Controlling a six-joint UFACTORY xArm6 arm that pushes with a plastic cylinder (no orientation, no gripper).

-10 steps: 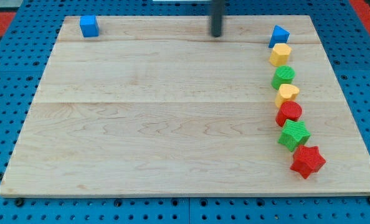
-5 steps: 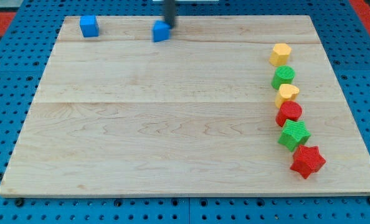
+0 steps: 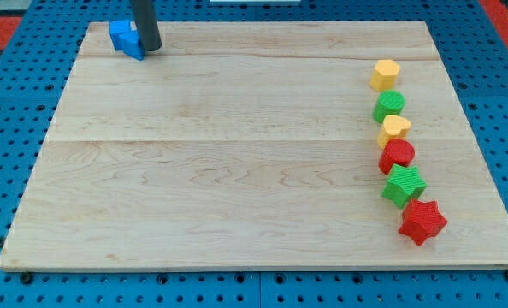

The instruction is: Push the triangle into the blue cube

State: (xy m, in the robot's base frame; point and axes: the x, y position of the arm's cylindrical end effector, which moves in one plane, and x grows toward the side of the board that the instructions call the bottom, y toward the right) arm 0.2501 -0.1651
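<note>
The rod [image 3: 144, 21] is cut off by the view's top; the blue triangle [image 3: 134, 49] is partly hidden behind it.

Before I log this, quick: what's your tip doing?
No claw: my tip holds nothing, pressed against the blue triangle, which touches the blue cube.

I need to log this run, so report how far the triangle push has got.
Done, as it looks: the blue triangle lies against the blue cube at the board's top left corner. In hand: my tip sits right beside the triangle, on its right. Left: seemingly nothing; the six other blocks are untouched.
</note>
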